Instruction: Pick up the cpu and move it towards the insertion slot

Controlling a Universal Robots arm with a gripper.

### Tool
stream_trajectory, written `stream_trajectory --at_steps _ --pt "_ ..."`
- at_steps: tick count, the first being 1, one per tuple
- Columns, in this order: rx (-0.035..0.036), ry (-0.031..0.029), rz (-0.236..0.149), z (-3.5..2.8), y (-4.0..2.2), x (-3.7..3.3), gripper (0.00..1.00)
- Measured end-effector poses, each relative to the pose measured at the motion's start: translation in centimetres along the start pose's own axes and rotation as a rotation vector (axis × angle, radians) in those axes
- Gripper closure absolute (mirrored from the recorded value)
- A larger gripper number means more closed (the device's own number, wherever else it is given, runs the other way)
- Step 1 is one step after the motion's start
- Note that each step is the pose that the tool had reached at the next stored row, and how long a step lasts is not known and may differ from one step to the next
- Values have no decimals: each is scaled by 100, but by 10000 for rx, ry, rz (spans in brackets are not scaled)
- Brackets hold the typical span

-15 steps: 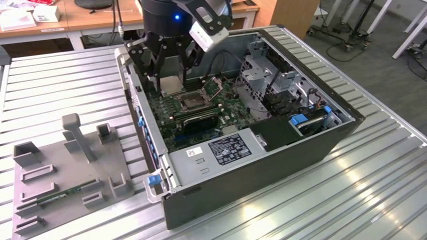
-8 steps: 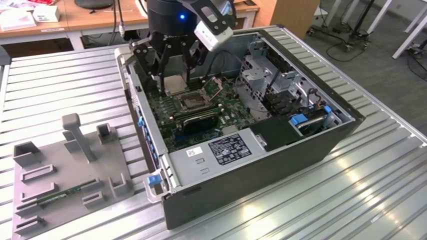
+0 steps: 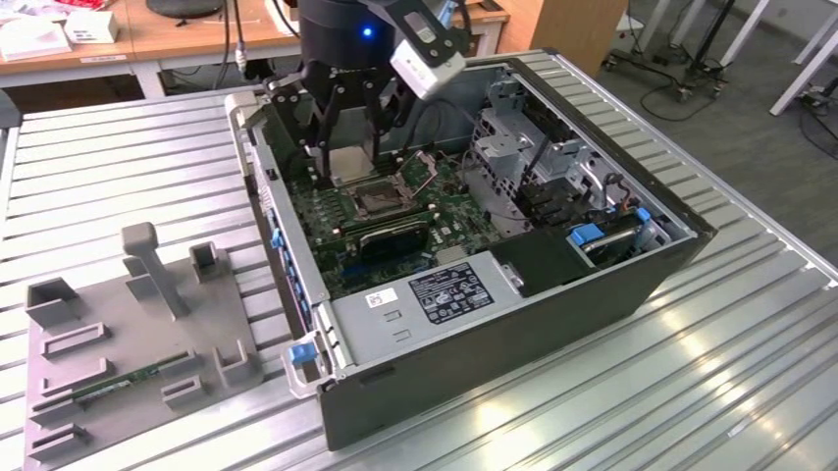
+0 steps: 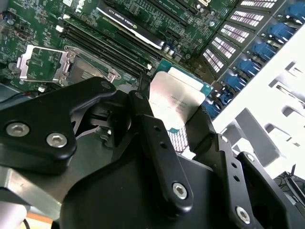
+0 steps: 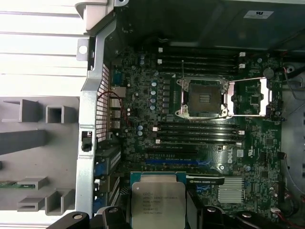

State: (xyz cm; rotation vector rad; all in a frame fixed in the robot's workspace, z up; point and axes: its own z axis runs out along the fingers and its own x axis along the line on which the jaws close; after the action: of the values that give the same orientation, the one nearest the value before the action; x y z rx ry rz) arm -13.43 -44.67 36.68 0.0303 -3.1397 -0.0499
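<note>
The cpu (image 3: 347, 167), a small square chip with a silvery face, hangs between the black fingers (image 3: 318, 137) of my gripper (image 3: 345, 157), which is shut on it. It is held above the green motherboard inside the open computer case (image 3: 629, 285). The insertion slot (image 3: 380, 202) lies on the board just beneath and slightly toward the exterior view's right of the chip, its metal bracket flipped open. In the first wrist view the cpu (image 5: 157, 202) sits apart from the insertion slot (image 5: 202, 98). The second wrist view shows the cpu (image 4: 176, 100) pinched edge-on by the fingers (image 4: 155, 138).
Long black memory slots (image 5: 198, 133) run beside the socket, and drive cages (image 3: 524, 157) crowd the case at the exterior view's right. A grey plastic tray (image 3: 131, 343) with a green memory stick (image 3: 131, 378) lies on the slatted metal table (image 3: 707, 373).
</note>
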Motion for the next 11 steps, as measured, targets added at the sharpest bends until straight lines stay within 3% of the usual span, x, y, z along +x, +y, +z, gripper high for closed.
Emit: stream_trajectory --at_steps 11 --pt "0 0 -1 0 0 -33 46"
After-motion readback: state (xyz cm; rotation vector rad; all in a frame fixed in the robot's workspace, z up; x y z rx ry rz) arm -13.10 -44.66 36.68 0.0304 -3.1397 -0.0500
